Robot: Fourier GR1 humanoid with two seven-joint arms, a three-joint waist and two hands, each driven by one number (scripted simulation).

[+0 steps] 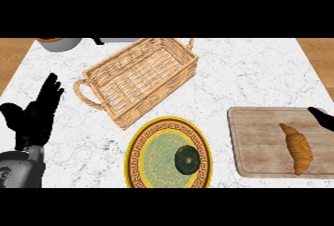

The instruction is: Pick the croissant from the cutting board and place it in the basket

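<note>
Right hand [321,117] at cutting board [261,132] edge; croissant [297,148] untouched; no writing.

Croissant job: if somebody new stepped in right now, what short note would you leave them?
Left hand: open, fingers up, resting at the view's left edge, holding nothing.
Right hand: only a dark tip shows at the right edge, above the cutting board; its fingers can't be judged.
Croissant: lying on the cutting board, not held.
Basket: at the counter's far side, left of the board, nothing visible inside.
Plate with a dark round item sits between them.
Done: nothing yet. Left: grasp the croissant, carry it over, place it in the basket.
</note>
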